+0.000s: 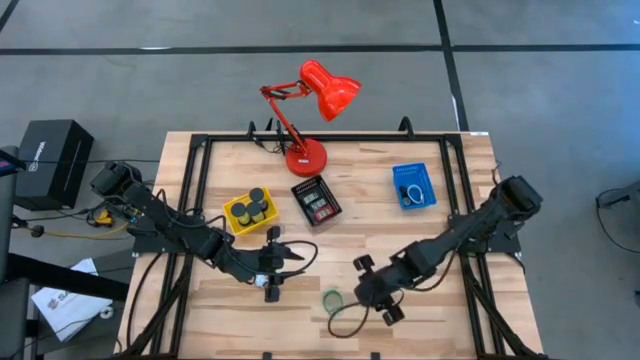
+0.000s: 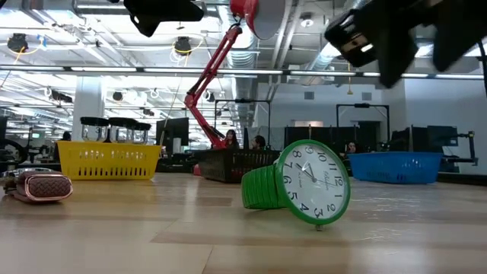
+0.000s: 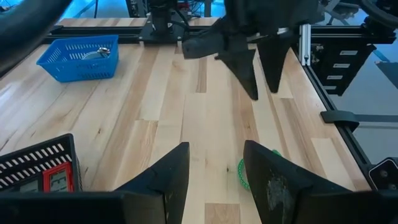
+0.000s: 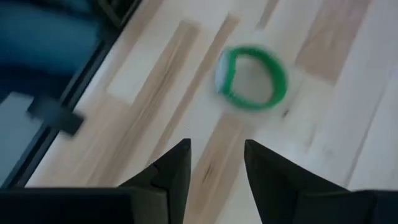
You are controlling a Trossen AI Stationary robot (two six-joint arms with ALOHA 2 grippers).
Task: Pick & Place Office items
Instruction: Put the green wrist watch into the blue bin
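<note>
Presently the right gripper (image 1: pixel 377 290), jaws apart and empty, hangs just beside the green watch (image 1: pixel 332 298) on the bench (image 1: pixel 440 230), apparently lining up to grasp; left gripper (image 1: pixel 283 262) waits, jaws apart.

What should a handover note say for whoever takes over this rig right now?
Left gripper: open, empty, hovering over the table in front of the yellow tray.
Right gripper: open, empty, over the table's front, beside the green watch.
Items: the green watch lies loose on the bare table, touched by neither gripper. Black round pieces sit in the yellow tray, a red and black piece in the black tray, a small item in the blue tray.
Done: those three trays are loaded.
Left: pick up the watch and place it; the right gripper looks nearest.
</note>
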